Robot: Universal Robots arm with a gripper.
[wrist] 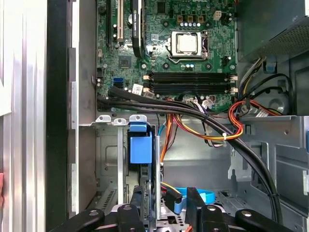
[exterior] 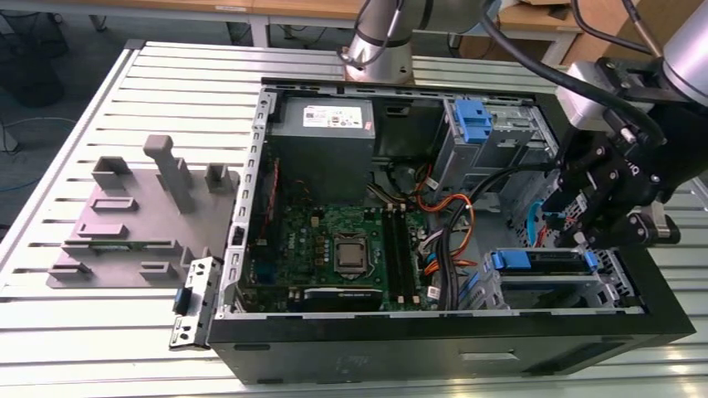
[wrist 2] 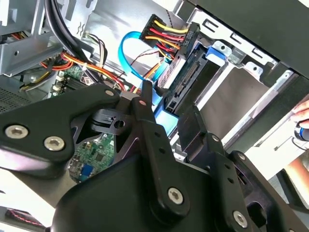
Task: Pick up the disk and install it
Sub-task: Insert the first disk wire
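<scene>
The disk [exterior: 539, 262] stands on edge in the lower drive cage at the exterior view's right, silver with blue rails at both ends. In the first wrist view its blue rail end [wrist: 141, 147] sits at the cage mouth. A power plug with yellow, red and black wires and a blue data cable sit at the disk's connector edge [wrist 2: 190, 79]. My gripper [exterior: 586, 239] hangs just above that cage. Its black fingers [wrist 2: 145, 113] stand apart over the disk's cabled end, with nothing held between them; the gripper [wrist: 166, 203] is open.
The open computer case [exterior: 443, 352] lies on a slatted metal table. Inside are the motherboard [exterior: 332, 240], a grey power-supply box [exterior: 323, 123], a blue bracket [exterior: 472, 121] in the upper cage and thick cable bundles [wrist: 193, 113]. A grey fixture [exterior: 133, 224] lies beside the case. A hand [wrist 2: 301, 118] is near the case edge.
</scene>
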